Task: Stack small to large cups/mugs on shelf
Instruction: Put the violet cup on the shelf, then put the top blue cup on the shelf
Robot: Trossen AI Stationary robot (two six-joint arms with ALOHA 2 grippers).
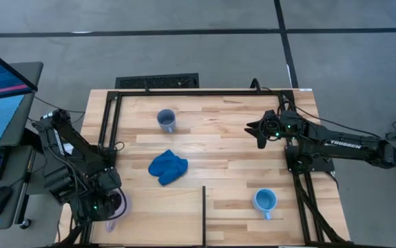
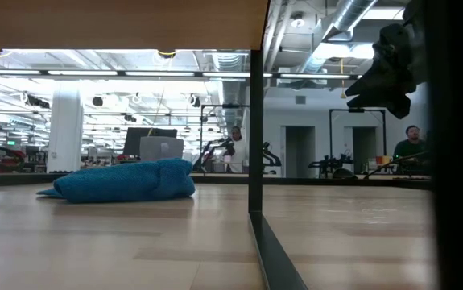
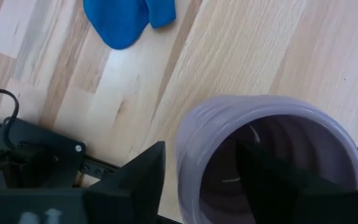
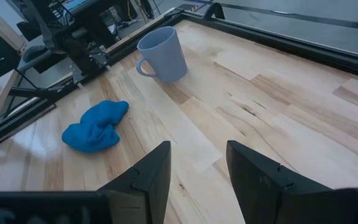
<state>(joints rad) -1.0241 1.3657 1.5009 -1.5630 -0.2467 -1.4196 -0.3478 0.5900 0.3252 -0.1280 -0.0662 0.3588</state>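
Observation:
The pale lilac mug (image 3: 259, 155) stands at the table's near left corner (image 1: 117, 205). My left gripper (image 3: 200, 174) is open with one finger (image 3: 272, 186) inside the mug and the other (image 3: 135, 180) outside its wall, a gap showing on both sides. The grey-blue mug (image 1: 167, 120) stands upright at the far middle and also shows in the right wrist view (image 4: 163, 53). The bright light blue mug (image 1: 264, 201) stands at the near right. My right gripper (image 1: 259, 131) hovers open and empty at the far right. The pale shelf panel (image 1: 167, 217) lies at the near left.
A royal-blue cloth lump (image 1: 167, 167) lies at the table's middle, between the mugs. A black frame (image 1: 108, 124) runs along the table's left, far and right edges. A dark upright post (image 2: 255, 129) stands under the shelf. People show in the room behind.

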